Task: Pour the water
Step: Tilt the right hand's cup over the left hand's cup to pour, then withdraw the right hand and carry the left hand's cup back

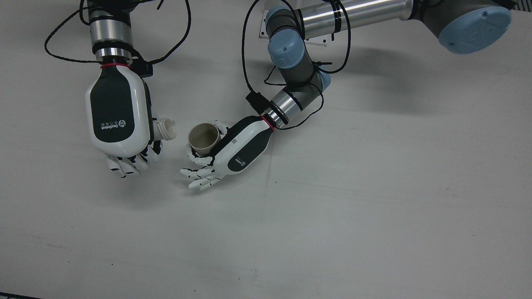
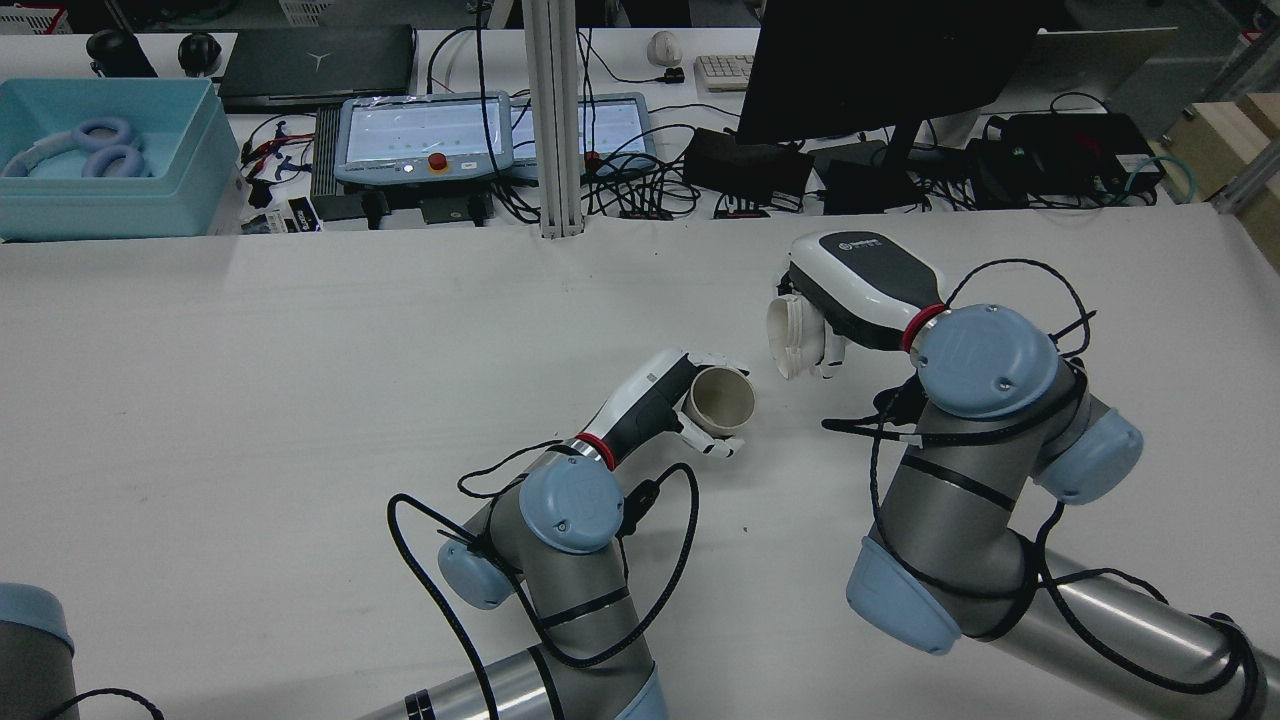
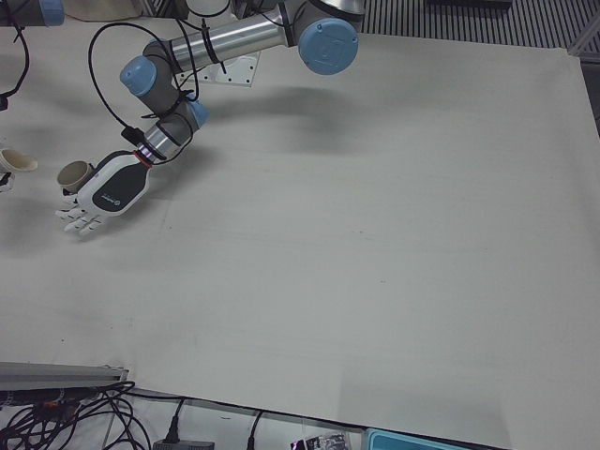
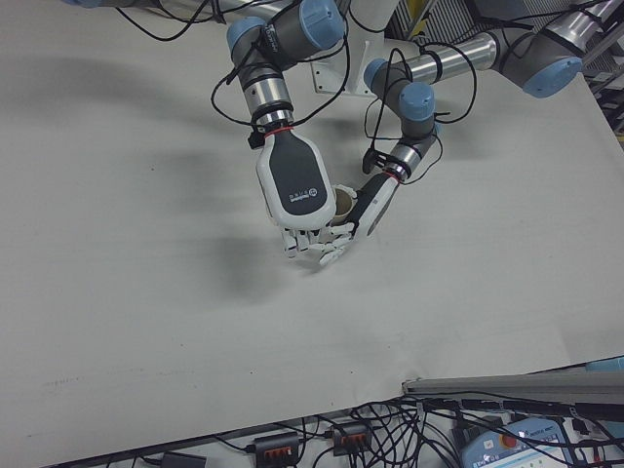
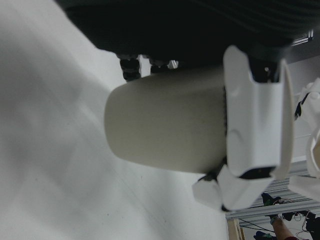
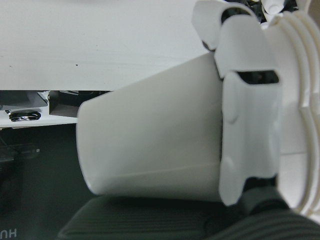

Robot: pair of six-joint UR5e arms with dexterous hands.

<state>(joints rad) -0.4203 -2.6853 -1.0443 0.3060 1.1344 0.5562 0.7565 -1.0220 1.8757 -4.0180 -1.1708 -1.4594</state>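
The counter [image 1: 374, 199] is a plain white surface, bare apart from the two arms and what they carry. Both working items sit in its centre-left region in the front view.

The right robot hand [image 1: 118, 120] is closed around a white ribbed-neck vessel [image 1: 165, 128], held off the counter and tipped onto its side. In the front view the vessel's open mouth points toward 3 o'clock, directly at the receiving cup. The right hand view confirms fingers [image 6: 247, 120] wrapped across the vessel body just behind its threaded rim.

The left robot hand [image 1: 232, 149] holds a beige cup [image 1: 203, 138]. Part of the hand is curled around the cup wall; the remaining fingers are spread outward toward 7 o'clock. The cup stands roughly upright, mouth open to the camera, its interior appearing empty. Whether its base touches the counter cannot be determined.

Step in hand, by judgement: pouring alignment. The vessel is already tilted, but its mouth lies beside the cup rim at 9 o'clock, apart from it, not above it. No water is visible in either view.

Next move requirement: bring the vessel mouth over the cup opening, or move the cup under it, then increase tilt gradually. Risk: pouring in the present offset would send liquid onto the counter between the two.
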